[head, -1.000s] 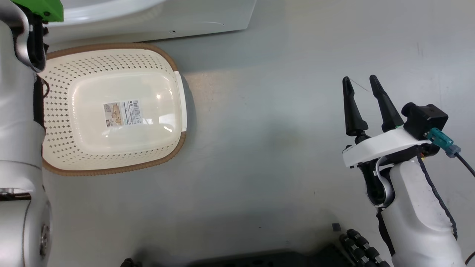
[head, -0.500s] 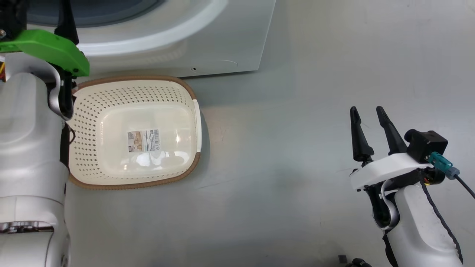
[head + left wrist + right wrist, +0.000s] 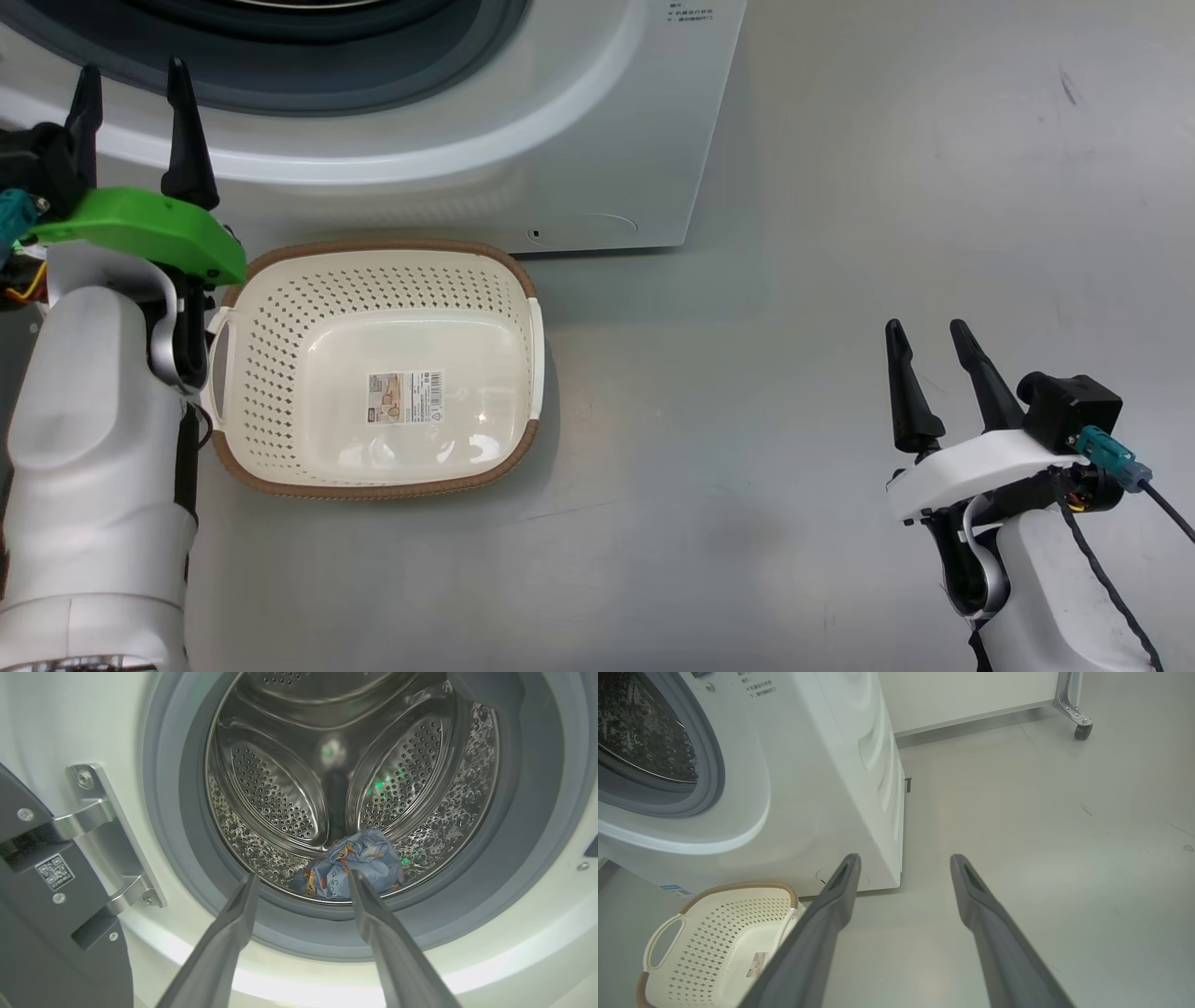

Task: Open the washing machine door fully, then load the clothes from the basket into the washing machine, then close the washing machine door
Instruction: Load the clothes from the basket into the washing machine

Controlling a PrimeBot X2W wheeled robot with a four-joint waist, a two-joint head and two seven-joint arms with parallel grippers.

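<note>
Just changed: our head camera lifts toward the big white washing machine [image 3: 597, 140].
Load: light blue printed clothes [image 3: 348, 870] lie in its drum [image 3: 280, 788]; cream perforated plastic basket [image 3: 308, 308] empty.
Claws: left claw [image 3: 133, 75], right claw [image 3: 926, 329] spread wide, empty.
Next for us: closing the door [image 3: 28, 952].

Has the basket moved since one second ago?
No. The basket still sits close by the round flap of the washing machine; the view itself has shifted.

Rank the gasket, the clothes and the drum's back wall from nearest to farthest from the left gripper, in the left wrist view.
1. Gasket, just past the left gripper tips, low in front.
2. Clothes, lying right behind the gasket's lip.
3. Back wall, deep inside, centre top.
</note>
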